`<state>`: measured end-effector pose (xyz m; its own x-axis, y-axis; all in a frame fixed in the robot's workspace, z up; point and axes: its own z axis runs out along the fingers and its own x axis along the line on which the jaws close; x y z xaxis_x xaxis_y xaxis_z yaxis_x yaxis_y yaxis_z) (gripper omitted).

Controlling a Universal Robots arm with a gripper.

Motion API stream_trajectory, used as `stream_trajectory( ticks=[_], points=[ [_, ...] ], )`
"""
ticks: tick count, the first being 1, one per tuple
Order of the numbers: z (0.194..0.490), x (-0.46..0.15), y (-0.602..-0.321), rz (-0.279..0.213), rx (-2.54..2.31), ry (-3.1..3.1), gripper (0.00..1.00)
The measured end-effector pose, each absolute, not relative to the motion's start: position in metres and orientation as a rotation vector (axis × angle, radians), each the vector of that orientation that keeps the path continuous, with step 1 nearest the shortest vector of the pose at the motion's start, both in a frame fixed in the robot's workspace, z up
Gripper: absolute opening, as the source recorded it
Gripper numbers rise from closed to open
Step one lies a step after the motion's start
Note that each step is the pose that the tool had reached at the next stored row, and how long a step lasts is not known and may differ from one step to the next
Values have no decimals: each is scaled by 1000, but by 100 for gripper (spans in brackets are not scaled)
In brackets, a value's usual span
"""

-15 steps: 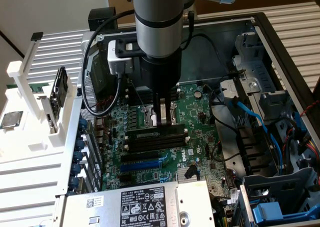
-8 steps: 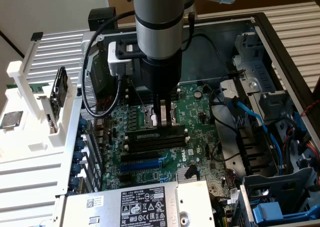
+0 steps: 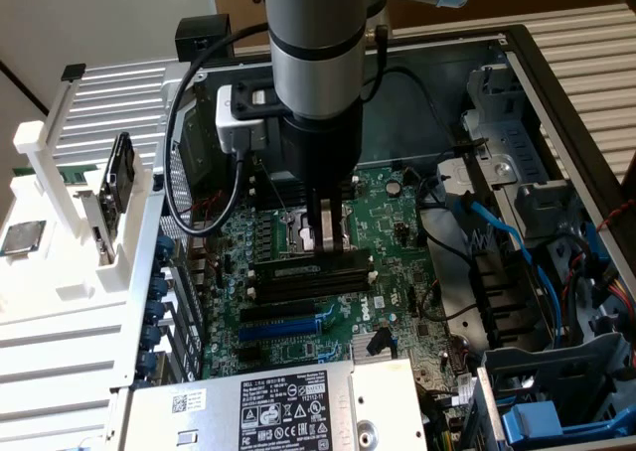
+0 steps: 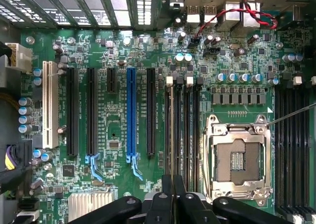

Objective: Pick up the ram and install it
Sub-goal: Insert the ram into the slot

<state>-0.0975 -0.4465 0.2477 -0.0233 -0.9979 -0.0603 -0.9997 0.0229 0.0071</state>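
Open computer case, green motherboard [image 3: 290, 350] inside. Exterior view: you see ram [image 3: 298, 269], long dark stick with pale label, standing on edge in memory slot beside processor socket [image 3: 296, 234]; gripper [image 3: 324, 244] narrow, pinching its top edge. Wrist view: ram [image 4: 171, 130] edge-on, thin strip between near-closed fingers [image 4: 180, 187].

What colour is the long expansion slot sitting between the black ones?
Blue; the expansion slot shows best in the wrist view.
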Motion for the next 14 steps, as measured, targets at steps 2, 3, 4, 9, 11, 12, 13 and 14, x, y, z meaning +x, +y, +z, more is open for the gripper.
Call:
stream_trajectory(
  ticks=[2, 3, 4, 9, 11, 12, 13, 14],
  points=[
    [247, -98, -447, 72, -2168, 2218, 12],
    [247, -98, -447, 72, -2168, 2218, 12],
    [247, -98, -447, 72, -2168, 2219, 12],
    [245, -99, -447, 71, -2168, 2218, 12],
    [245, -99, -447, 71, -2169, 2218, 12],
    [245, -100, -447, 71, -2169, 2217, 12],
    [244, -100, -447, 72, -2169, 2217, 12],
    [244, -100, -447, 71, -2169, 2217, 12]
  ],
)
